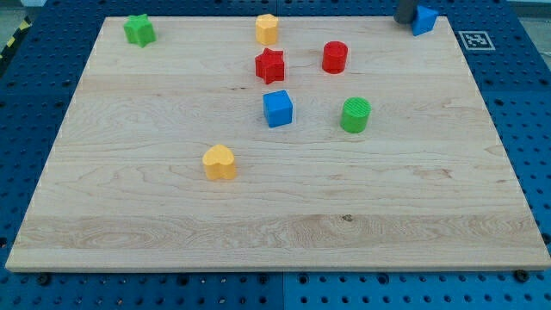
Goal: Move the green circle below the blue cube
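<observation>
The green circle, a short cylinder, stands on the wooden board right of centre. The blue cube stands to its left, about level with it, a gap between them. My rod shows only as a dark stub at the view's top right; its tip sits at the board's top edge, touching the left side of a small blue block. The tip is far above and to the right of the green circle.
A red star stands just above the blue cube. A red cylinder is above the green circle. A yellow hexagon is at top centre, a green star at top left, a yellow heart lower left.
</observation>
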